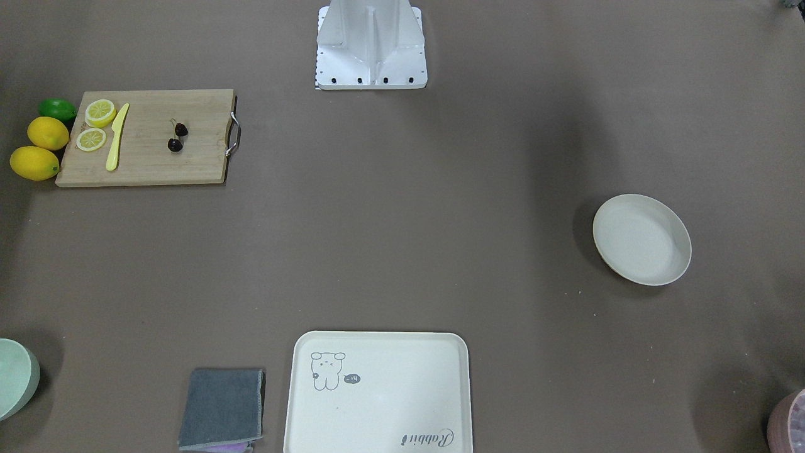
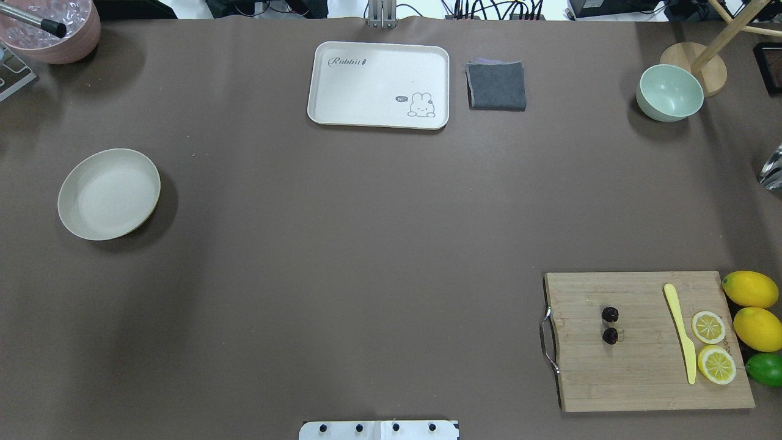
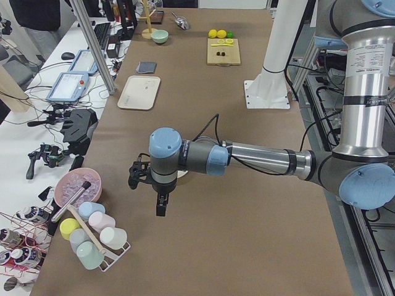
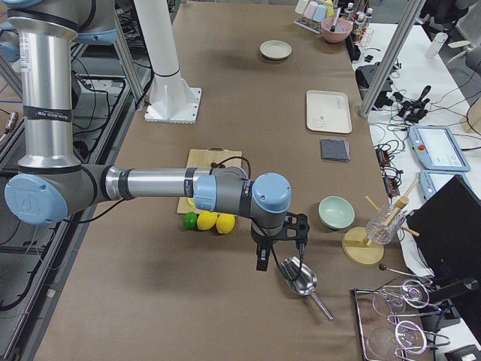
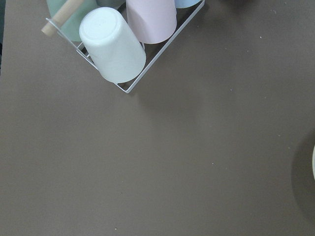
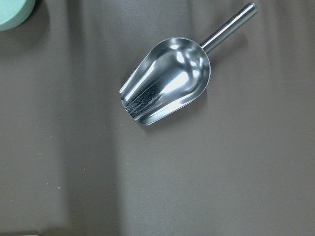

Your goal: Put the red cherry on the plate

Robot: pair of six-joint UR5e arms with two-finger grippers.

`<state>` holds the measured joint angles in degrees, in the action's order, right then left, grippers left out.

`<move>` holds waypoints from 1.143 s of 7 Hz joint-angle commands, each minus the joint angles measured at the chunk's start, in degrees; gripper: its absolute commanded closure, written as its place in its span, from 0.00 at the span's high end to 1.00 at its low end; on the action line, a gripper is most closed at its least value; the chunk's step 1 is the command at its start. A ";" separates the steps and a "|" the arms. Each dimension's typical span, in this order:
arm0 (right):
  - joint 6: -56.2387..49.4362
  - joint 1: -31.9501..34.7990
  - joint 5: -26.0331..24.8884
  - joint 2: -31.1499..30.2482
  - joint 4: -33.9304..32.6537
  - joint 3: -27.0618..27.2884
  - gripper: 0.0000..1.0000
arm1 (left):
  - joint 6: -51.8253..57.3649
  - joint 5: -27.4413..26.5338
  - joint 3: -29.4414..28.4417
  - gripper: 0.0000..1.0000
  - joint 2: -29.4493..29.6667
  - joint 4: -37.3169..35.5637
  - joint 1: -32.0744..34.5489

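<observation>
Left hand poised above bare bench near the cup rack; right hand above the metal scoop. Both empty; opening of either impossible to tell. Red cherry lying on the cutting board, robot's right side. Plate well apart from it, robot's left side.

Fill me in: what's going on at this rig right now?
Nothing is being handled yet. The red cherry lies on the cutting board on the robot's right side, and the plate sits empty far across on its left. Both arms are out at the table's ends: the left gripper hovers near some upturned cups, and the right gripper hovers above a metal scoop. Neither holds anything that I can see; whether the jaws are open is unclear.
</observation>
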<state>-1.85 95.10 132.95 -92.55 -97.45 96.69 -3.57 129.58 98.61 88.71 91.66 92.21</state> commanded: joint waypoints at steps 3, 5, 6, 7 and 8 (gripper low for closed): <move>0.01 0.00 0.03 0.00 0.07 0.08 1.00 | -0.12 -0.03 -0.61 0.98 -0.56 0.63 -0.10; 0.01 0.00 0.03 -0.09 0.07 0.16 1.00 | -0.12 0.59 -0.09 0.98 -0.03 5.51 -2.28; 0.01 0.00 0.03 -0.09 0.07 0.25 1.00 | -4.82 0.50 -0.52 0.98 -0.12 10.86 -4.65; 0.01 0.00 0.03 -0.09 0.07 0.25 1.00 | -10.52 1.02 -0.61 0.98 0.49 13.43 -7.63; 0.01 0.00 0.03 -0.09 0.07 0.16 1.00 | -17.10 1.20 -1.75 0.98 0.58 19.90 -14.71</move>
<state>-1.85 95.10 132.98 -92.64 -97.38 96.91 -13.36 130.49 97.82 89.03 105.06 84.19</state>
